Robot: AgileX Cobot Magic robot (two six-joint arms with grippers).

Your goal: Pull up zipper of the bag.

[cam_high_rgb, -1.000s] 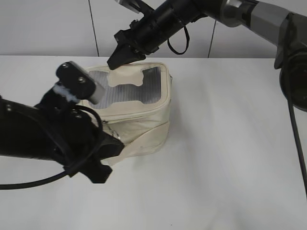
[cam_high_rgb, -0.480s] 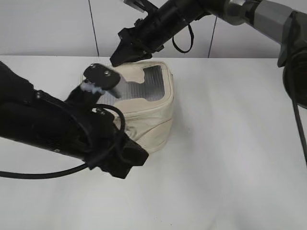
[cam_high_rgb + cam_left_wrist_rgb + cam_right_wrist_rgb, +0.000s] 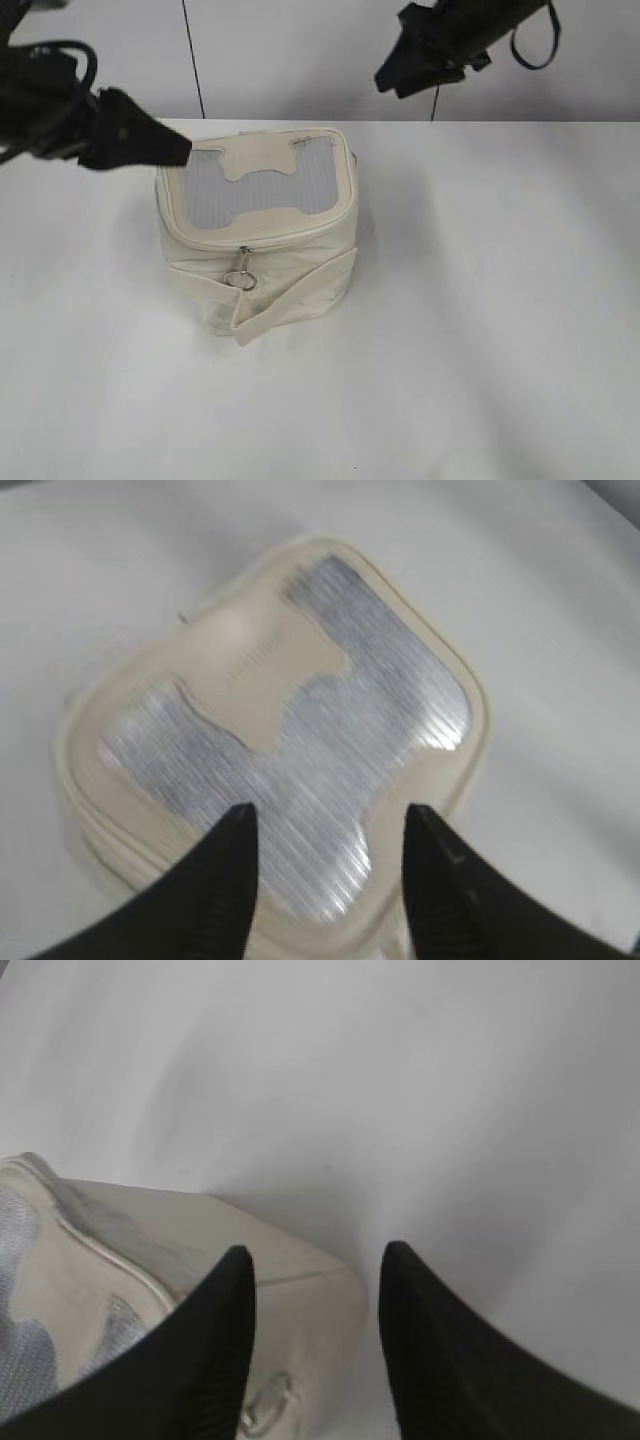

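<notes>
Small boxy cream fabric bag (image 3: 258, 232) sits mid-counter, zipper (image 3: 262, 238) apparently not fully closed, silver ring pull (image 3: 241, 279) hanging at front. Left end effector (image 3: 325, 855) spread, empty, above its mesh top; right end effector (image 3: 315, 1290) spread, empty, beyond. Judgement: pull not finished; next, left to hold the bag's top, right to take the zipper pull.

Bag (image 3: 300, 265): matt cream cloth with a shiny grey mesh top; zipper (image 3: 262, 238) pull was silver metal; table (image 3: 480, 330) smooth, white.

Cream bag (image 3: 262, 240), grey mesh top, silver zipper (image 3: 241, 278) ring.
</notes>
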